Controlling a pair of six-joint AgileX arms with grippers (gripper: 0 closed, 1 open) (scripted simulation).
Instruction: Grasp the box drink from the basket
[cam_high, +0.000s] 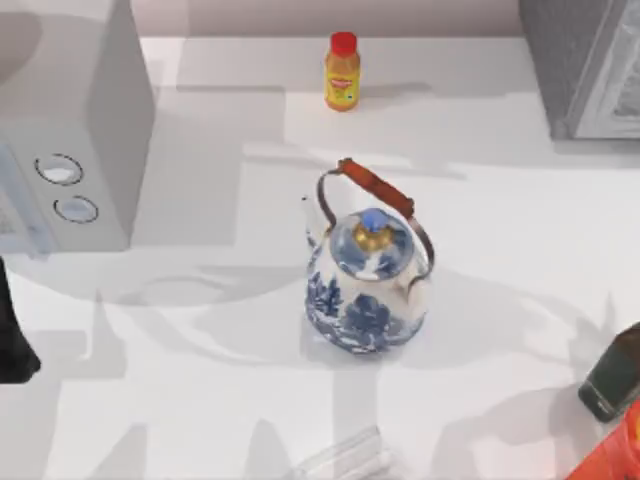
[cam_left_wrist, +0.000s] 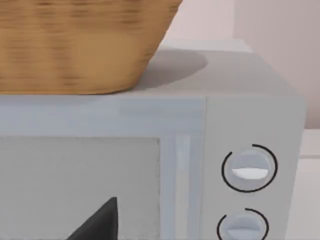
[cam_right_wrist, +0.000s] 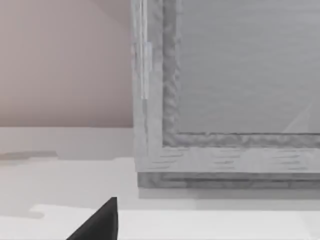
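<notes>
Ahead of the left hand (cam_left_wrist: 97, 222) stands the microwave (cam_left_wrist: 250, 120), the basket (cam_left_wrist: 75, 45) on top (its contents hidden); whether either hand's fingers are apart, I cannot tell.

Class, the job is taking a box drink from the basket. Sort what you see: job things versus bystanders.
Job:
- wicker basket, on the microwave

Bystanders:
- blue-and-white kettle
- small orange bottle

The box drink cannot be seen.

Black left arm (cam_high: 15, 340), dark-grey right arm (cam_high: 612, 382)
</notes>
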